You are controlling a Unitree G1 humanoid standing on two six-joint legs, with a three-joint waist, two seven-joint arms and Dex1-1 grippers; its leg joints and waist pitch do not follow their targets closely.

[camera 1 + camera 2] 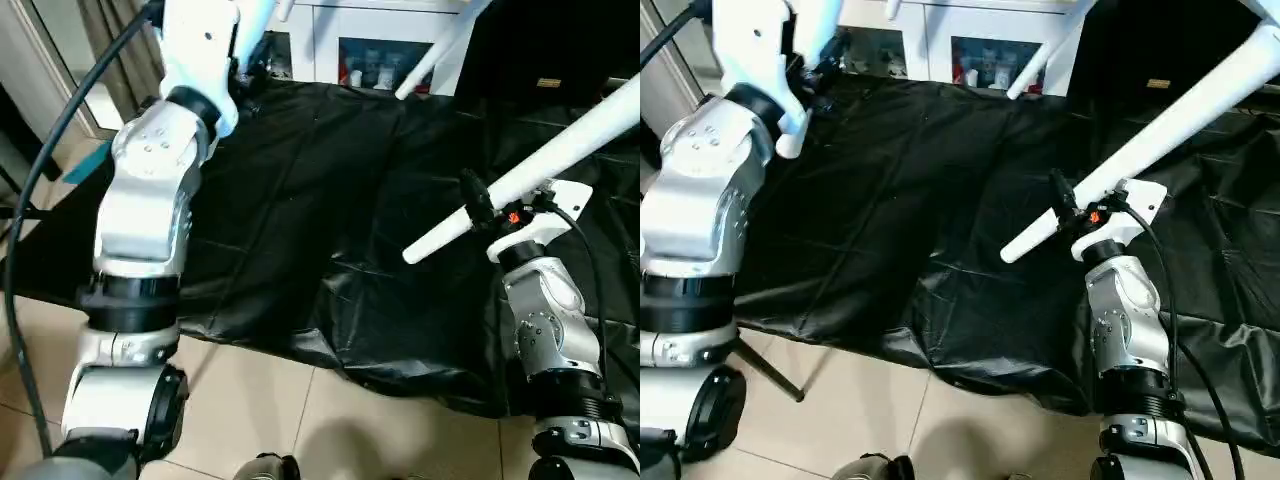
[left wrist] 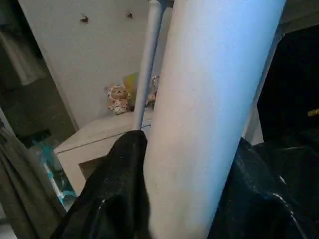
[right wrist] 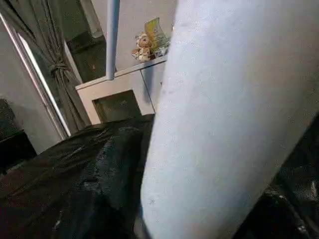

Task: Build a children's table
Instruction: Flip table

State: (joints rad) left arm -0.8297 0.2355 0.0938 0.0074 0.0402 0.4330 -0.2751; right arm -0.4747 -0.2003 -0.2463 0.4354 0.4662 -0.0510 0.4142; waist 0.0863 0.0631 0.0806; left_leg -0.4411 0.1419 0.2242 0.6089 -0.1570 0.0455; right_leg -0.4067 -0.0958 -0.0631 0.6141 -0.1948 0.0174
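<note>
The right gripper (image 1: 1077, 212) pinches a long white round plastic tube leg (image 1: 1140, 150) that slants up over the black plastic sheet (image 1: 920, 200); the left gripper (image 2: 189, 219) clamps another white tube leg (image 2: 209, 99); judged best practice: hold both firmly, keep the table level and lower it until its legs stand on the sheet.

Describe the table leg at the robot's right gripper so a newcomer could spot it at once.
Start at the black sheet spread over the work surface, then go to its right side. There a long white tube, the table leg, slants across the right gripper. Unlike the other white leg near the cabinet, its rounded end overhangs the sheet.
</note>
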